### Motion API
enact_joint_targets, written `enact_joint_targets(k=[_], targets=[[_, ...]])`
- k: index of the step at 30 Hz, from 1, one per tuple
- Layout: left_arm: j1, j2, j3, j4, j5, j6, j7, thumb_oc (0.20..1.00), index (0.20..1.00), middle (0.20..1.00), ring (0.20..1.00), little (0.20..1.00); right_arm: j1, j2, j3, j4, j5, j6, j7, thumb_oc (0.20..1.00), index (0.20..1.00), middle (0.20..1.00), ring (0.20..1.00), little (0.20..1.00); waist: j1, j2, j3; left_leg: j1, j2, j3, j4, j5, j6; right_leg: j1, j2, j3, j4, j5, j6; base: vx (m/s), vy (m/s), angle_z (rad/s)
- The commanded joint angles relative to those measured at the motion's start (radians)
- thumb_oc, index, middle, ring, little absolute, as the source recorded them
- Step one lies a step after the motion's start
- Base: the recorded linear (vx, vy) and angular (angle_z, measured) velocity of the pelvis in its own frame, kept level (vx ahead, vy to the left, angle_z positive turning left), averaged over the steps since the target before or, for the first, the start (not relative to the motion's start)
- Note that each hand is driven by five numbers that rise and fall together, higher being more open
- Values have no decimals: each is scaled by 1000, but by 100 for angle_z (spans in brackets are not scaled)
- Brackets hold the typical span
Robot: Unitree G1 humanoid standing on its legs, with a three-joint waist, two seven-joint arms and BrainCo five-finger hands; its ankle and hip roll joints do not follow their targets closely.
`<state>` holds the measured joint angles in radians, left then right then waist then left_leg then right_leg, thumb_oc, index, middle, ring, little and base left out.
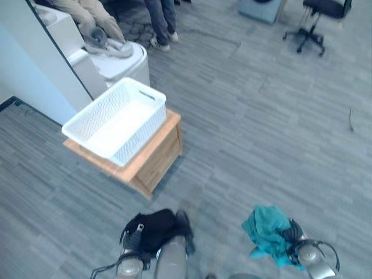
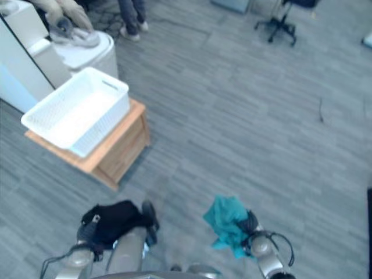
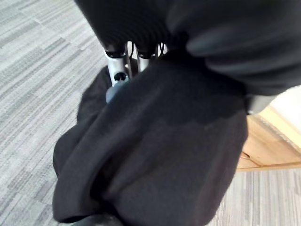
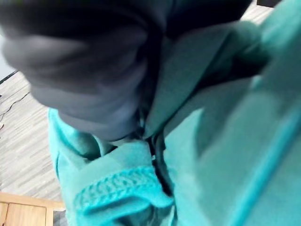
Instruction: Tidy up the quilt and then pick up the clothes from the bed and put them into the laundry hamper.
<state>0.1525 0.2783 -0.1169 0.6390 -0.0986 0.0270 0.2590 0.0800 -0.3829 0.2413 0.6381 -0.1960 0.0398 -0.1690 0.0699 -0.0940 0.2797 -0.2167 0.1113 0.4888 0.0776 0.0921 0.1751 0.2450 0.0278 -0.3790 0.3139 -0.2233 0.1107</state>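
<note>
**Both robot hands carrying clothes, hamper ahead-left**

Wide grey floor [image 1: 261, 128] lies open between robot and white hamper [image 1: 116, 119], which sits on a wooden box [image 1: 154, 157], its rim overhanging on the left. Left robot hand [image 1: 132, 241] is low and close in, wrapped in a black garment [image 1: 157, 228], fingers [image 3: 117, 70] curled into the bunched cloth. Right robot hand [image 1: 293, 235] clutches a crumpled teal garment [image 1: 266, 229]. An office chair [image 1: 317, 23] stands far back.
</note>
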Motion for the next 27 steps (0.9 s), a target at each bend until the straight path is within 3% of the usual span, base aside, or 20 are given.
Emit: enact_joint_targets(k=[1,2,3,5,7,8,9,10,11,15,17,18,20,22,23,27], targets=[[-28,65,-14,-76,70,-33,18,200,200,200,200,200,-20,-29,-44,-90,-23,-35,-14,200,200,200,200,200,14,-21,-13,102,10,-50,-20,-45,-159,-97,-230,122,235,327,149,487,86,48],[-36,73,-15,-79,74,-34,28,200,200,200,200,200,-23,-30,-43,-105,-27,-37,-17,200,200,200,200,200,-5,-4,-6,143,14,-77,-44,-58,-152,-167,-224,162,319,333,141,495,68,36],[-57,80,-18,-87,75,-40,34,200,200,200,200,200,-34,-29,-32,-110,-35,-41,-18,200,200,200,200,200,-17,14,-1,186,15,-109,-82,-68,-155,-253,-211,185,356,295,127,659,-67,76],[-90,89,-36,-95,74,-56,46,200,200,200,200,200,-54,-45,-16,-131,-44,-46,-25,200,200,200,200,200,-59,13,10,251,-3,-204,-106,-86,-184,-339,-210,204,166,236,101,665,-255,108],[-106,95,-46,-91,93,-65,52,200,200,200,200,200,-60,-74,-17,-174,-55,-54,-30,200,200,200,200,200,-90,-2,2,291,-20,-279,-114,-122,-217,-348,-198,269,-132,197,94,584,-326,152],[-130,93,-55,-78,103,-70,60,200,200,200,200,200,-61,-89,-24,-196,-52,-59,-35,200,200,200,200,200,-119,-4,0,310,-21,-334,-124,-136,-229,-353,-178,351,-255,215,100,604,-282,196],[-146,86,-66,-63,110,-72,52,200,200,200,200,200,-55,-98,-31,-218,-49,-60,-33,200,200,200,200,200,-143,-6,-4,325,-23,-385,-127,-149,-237,-370,-158,455,-315,230,111,411,-184,163],[-147,86,-66,-62,110,-73,52,200,200,200,200,200,-55,-98,-32,-219,-48,-59,-33,200,200,200,200,200,-144,-7,-5,322,-24,-386,-127,-146,-237,-371,-159,454,-319,235,111,364,-173,197],[-147,94,-70,-1,155,-73,64,200,200,200,200,200,-57,-120,-11,-219,-91,-63,-28,200,200,200,200,200,-138,-18,-9,329,-26,-428,-127,-169,-243,-370,-161,503,-346,239,109,177,-104,214],[-135,98,-61,-34,133,-72,53,200,200,200,200,200,-86,-178,-23,-370,-97,-89,-24,200,200,200,200,200,-138,-20,-18,320,-36,-463,-52,-201,-254,-337,-154,456,-325,262,88,298,-292,152],[-113,68,-54,-38,102,-79,43,200,200,200,200,200,-108,-228,-64,-459,-96,-109,-35,200,200,200,200,200,-143,-1,-16,281,-17,-425,12,-197,-282,-270,-184,353,-347,247,67,144,-136,108],[-113,68,-54,-39,102,-78,43,200,200,200,200,200,-109,-229,-65,-459,-96,-109,-35,200,200,200,200,200,-146,-2,-17,275,-19,-428,13,-191,-282,-273,-186,351,-348,251,66,3,-48,128],[-131,60,-69,-27,76,-66,23,200,200,200,200,200,-230,-313,-66,-515,-113,-96,-50,200,200,200,200,200,-174,16,-25,233,73,-140,44,-120,-300,-206,-221,205,-384,239,68,21,-20,223],[-125,58,-66,-29,70,-67,18,200,200,200,200,200,-275,-339,-58,-528,-115,-95,-48,200,200,200,200,200,-178,28,-32,246,90,-100,21,-101,-306,-199,-218,189,-388,241,69,87,22,105],[-109,53,-65,-36,59,-67,11,200,200,200,200,200,-387,-375,-23,-522,-99,-90,-47,200,200,200,200,200,-171,43,-47,270,92,-92,-26,-82,-311,-185,-212,182,-392,239,73,172,55,16],[-85,47,-100,-39,39,-74,-8,200,200,200,200,200,-644,-410,96,-439,-69,-86,-40,200,200,200,200,200,-139,47,-63,301,94,-89,-108,-55,-309,-182,-213,171,-388,237,76,88,41,14]])
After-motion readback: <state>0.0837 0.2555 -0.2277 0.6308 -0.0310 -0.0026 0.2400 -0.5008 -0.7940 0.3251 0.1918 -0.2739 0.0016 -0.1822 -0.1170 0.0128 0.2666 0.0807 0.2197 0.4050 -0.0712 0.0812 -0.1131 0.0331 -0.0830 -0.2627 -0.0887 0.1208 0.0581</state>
